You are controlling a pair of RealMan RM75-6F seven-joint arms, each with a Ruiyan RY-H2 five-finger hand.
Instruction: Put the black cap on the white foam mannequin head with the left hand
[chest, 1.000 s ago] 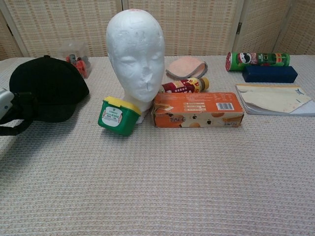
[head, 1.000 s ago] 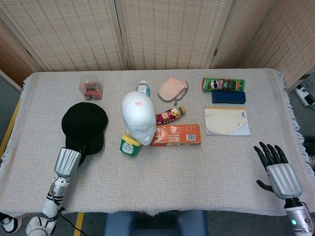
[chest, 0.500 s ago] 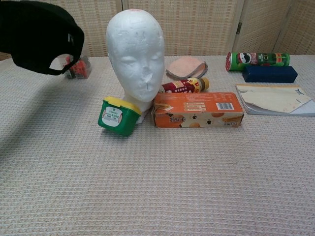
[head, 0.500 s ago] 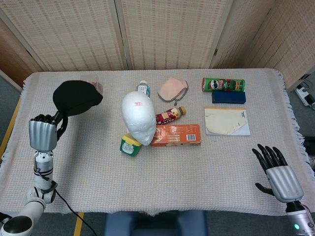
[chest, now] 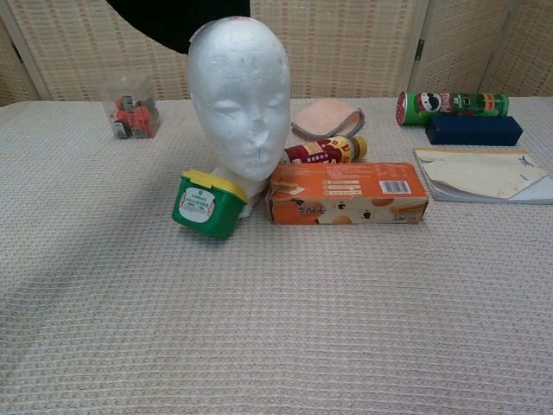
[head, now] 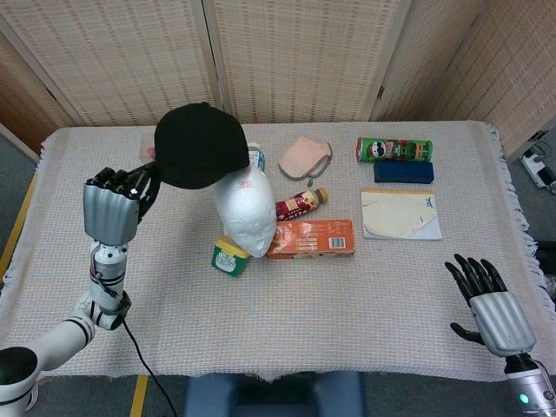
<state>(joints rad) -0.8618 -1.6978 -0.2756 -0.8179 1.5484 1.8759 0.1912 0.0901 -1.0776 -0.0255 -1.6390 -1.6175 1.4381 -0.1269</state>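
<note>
Black cap (head: 200, 144) is up in the air, held by the left hand (head: 111, 211), whose fingers curl round its brim at the left side. Cap hangs above and slightly left of the white foam mannequin head (head: 246, 208), overlapping the crown in the head view; in the chest view only the cap's lower edge (chest: 177, 17) shows at the top of frame, just over the head (chest: 239, 99) (touching or not: cannot tell). Mannequin head stands upright near table centre, face toward the robot.

Right against its base: a green tub w/ yellow lid (chest: 205, 203) on its left, an orange box (chest: 347, 194) on its right, a bottle (head: 301, 204) lying behind the box. Further back: pink cloth (head: 305, 157), green can (head: 393, 149) on its side, dark blue case (head: 404, 173), notebook (head: 400, 214).

Right hand (head: 492, 306) hovers at the table's near right edge, fingers spread, holding nothing.
</note>
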